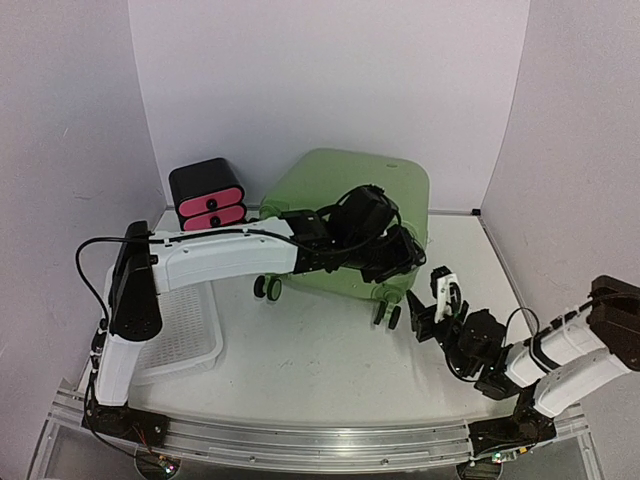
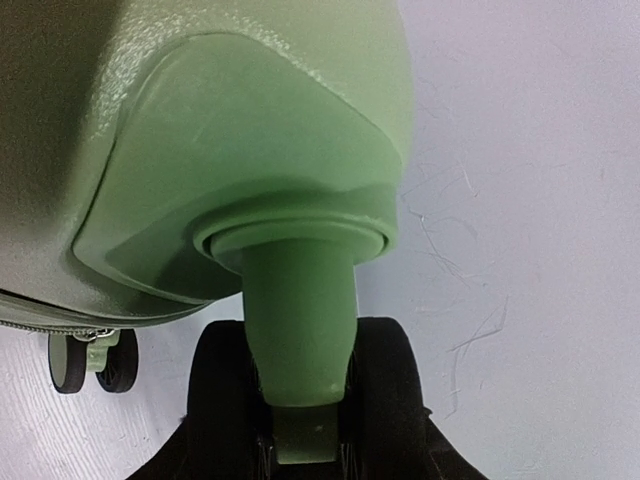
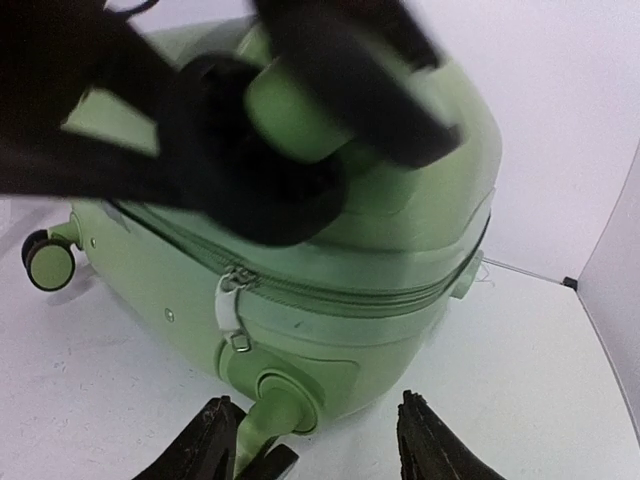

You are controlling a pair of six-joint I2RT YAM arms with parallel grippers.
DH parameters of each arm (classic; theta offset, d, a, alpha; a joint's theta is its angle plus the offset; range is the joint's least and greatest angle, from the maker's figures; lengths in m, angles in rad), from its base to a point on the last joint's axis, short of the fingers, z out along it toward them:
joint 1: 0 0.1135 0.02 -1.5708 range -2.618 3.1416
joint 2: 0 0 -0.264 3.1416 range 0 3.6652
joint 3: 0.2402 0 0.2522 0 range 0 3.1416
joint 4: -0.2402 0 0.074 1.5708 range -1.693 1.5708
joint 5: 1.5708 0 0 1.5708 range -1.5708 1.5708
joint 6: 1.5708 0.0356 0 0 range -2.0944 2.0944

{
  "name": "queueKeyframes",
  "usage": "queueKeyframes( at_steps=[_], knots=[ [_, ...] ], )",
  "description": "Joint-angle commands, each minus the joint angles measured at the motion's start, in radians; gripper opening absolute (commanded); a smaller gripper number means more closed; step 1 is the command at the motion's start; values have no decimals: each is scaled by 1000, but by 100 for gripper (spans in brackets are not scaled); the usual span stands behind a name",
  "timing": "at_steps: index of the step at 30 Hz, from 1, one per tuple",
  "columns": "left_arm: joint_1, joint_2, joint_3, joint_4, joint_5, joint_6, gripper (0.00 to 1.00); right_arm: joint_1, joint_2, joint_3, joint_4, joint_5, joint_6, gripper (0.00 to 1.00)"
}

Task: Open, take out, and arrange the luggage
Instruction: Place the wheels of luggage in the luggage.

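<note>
Mounting rail (image 1: 300, 440) at the near edge, both arm bases on it. Just beyond, left side: white perforated basket (image 1: 185, 335) flat on the table (image 1: 320, 370), under the left arm's elbow. Right side: right gripper (image 1: 432, 303) low over the table, jaws standing wide, nothing between them, pointed at the wheel end of the luggage (image 1: 350, 185). A lower caster (image 1: 386, 316) sits just ahead of its fingers (image 3: 215, 445). Zip pull (image 3: 232, 310) hangs on the near face of the case above that caster, on the seam, which runs level around the shell. Luggage lies flat mid-table, closed, wheel end toward the arms, long axis running away toward the back wall. Left gripper (image 1: 392, 258) sits on the near right corner of the case. Its wrist view is filled by an upper caster (image 2: 300, 330) with black wheels at the frame's bottom, so it looks half closed around that caster, likely bracing the case. Judgement: the opening turns on the zip pull, which lies straight ahead of and slightly above the right gripper. The right arm is nearer and free, so the pull is its to take. Farther back, left of the case and near it: small black drawer box (image 1: 208, 195) with pink fronts.
</note>
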Motion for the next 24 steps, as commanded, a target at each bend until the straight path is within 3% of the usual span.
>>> queueKeyframes(
  at_steps=[1,6,10,14,15,19,24],
  knots=[
    [-40,-296,-29,501,-24,39,0,-4,-194,-107,482,84,129,55],
    [-58,-330,-167,542,-20,26,0,-5,-583,-100,-112,69,268,62],
    [-73,-355,-274,570,-14,24,0,-7,-869,-76,-500,83,288,65],
    [-87,-389,-383,598,-8,39,2,-7,-1030,-30,-761,98,315,68],
    [-90,-397,-402,599,4,62,8,-6,-1053,-19,-813,98,325,69],
    [-91,-462,-519,598,96,193,45,-6,-1084,19,-925,102,362,71],
    [-92,-590,-704,591,68,284,72,-6,-1018,65,-955,65,374,73]
  ],
)
